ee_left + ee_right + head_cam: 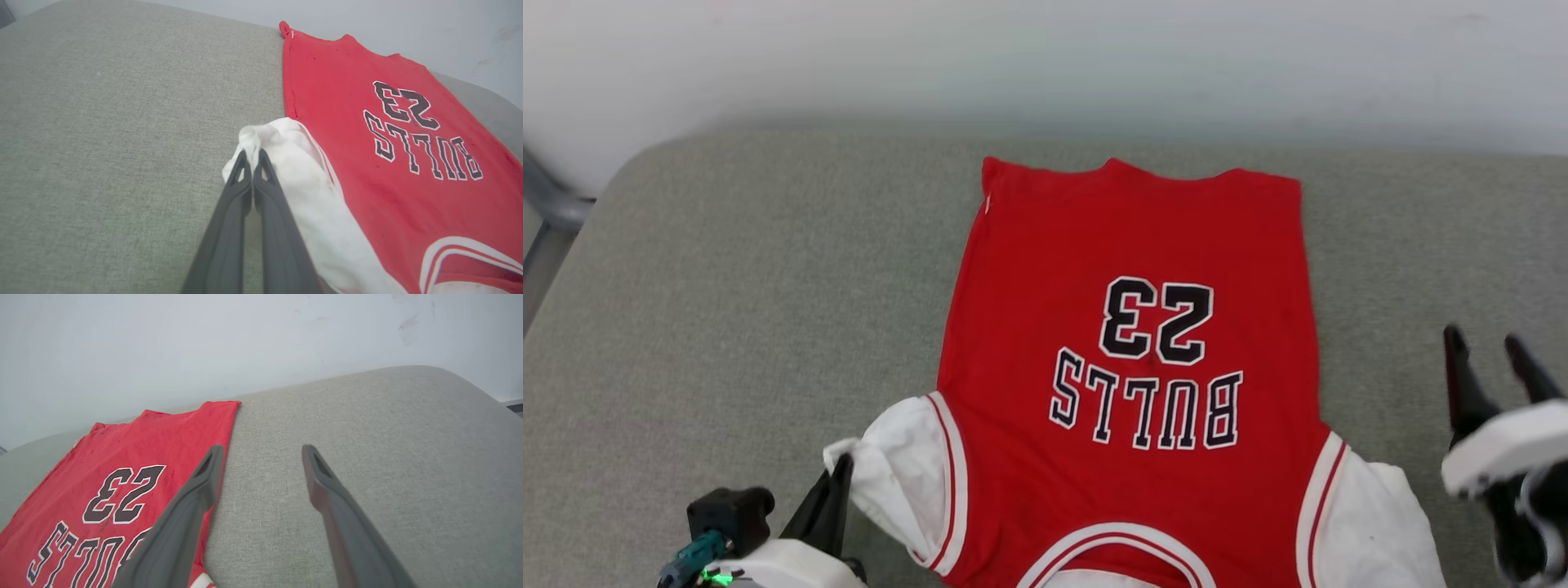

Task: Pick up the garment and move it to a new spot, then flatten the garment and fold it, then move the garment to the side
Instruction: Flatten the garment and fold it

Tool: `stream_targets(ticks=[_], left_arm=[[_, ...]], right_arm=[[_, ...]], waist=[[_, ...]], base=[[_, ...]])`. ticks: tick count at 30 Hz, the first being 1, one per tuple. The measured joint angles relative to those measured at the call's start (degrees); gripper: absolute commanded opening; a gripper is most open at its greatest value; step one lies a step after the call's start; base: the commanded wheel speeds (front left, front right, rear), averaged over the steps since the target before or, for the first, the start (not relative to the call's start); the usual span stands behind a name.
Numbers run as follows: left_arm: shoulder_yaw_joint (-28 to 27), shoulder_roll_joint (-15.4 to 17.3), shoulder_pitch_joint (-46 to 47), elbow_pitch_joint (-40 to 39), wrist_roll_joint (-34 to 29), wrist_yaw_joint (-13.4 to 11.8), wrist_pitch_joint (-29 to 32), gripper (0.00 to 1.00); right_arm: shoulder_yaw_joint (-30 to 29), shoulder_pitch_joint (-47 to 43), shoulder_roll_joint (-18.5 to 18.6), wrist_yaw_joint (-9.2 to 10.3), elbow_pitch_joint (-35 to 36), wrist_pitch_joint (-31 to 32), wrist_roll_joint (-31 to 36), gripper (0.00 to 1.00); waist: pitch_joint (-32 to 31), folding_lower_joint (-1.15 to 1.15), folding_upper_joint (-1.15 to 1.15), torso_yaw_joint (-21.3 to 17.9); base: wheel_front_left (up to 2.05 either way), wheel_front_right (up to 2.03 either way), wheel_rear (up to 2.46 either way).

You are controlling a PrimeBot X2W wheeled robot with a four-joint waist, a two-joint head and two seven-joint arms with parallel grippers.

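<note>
The red jersey (1127,327) lies spread on a grey upholstered cushion (727,286). Its collar end is nearest the robot, its hem points towards the wall (1045,57), and the lettering "BULLS 23" faces up. The hem stops short of the cushion's far edge.

Ahead of the left gripper (251,157) and to its outer side, bare cushion runs wide to a rounded corner, with a metal bar (547,212) beyond it. Ahead of the right gripper (263,451) and to its outer side, bare cushion likewise runs to a rounded edge.

Left gripper: the fingers are pressed together, pinching a bunched fold of the white sleeve (286,163). It sits low over the cushion and points towards the wall, with the jersey body on its inner side.

Right gripper: the fingers are spread wide and hold nothing. It is above the cushion just beside the jersey's side edge. Its inner finger overlaps the red edge in the wrist view; contact cannot be determined.
</note>
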State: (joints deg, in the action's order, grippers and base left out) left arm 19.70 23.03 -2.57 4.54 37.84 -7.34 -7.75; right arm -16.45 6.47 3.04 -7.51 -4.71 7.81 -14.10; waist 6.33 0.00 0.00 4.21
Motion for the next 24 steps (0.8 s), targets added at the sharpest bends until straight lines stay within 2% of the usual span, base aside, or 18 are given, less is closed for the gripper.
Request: stream_targets(ticks=[5,12,18,21,24], left_arm=[[0.8,-0.2,3.8,-2.2,-1.4,0.8,-0.7,0.0],[2.5,-1.7,9.5,-4.5,-3.0,2.6,-2.3,0.0],[3.7,-2.9,13.0,-5.3,-3.4,4.4,-3.7,0.0],[3.9,-3.3,14.3,-5.2,-3.7,5.1,-4.2,0.0],[4.1,-3.7,15.7,-5.2,-3.8,5.9,-4.7,0.0]], right_arm=[[-1.3,13.8,3.3,0.0,-8.7,2.9,0.9,1.0],[-1.6,31.3,9.7,0.0,-19.8,13.1,2.2,1.0],[-0.7,42.5,12.7,0.0,-25.9,26.7,4.8,1.0],[-0.5,46.9,13.2,0.0,-27.5,32.2,6.4,1.0],[0.3,50.0,13.2,0.0,-28.3,35.1,7.6,1.0]], waist=[[4.0,0.01,0.0,1.8],[10.7,0.02,0.0,5.5],[16.3,0.02,0.0,9.0],[18.8,0.02,0.0,10.4],[21.2,0.02,0.0,11.6]], base=[[0.0,0.0,0.0],[0.0,0.0,0.0],[0.0,0.0,0.0],[0.0,0.0,0.0],[0.0,0.0,0.0]])
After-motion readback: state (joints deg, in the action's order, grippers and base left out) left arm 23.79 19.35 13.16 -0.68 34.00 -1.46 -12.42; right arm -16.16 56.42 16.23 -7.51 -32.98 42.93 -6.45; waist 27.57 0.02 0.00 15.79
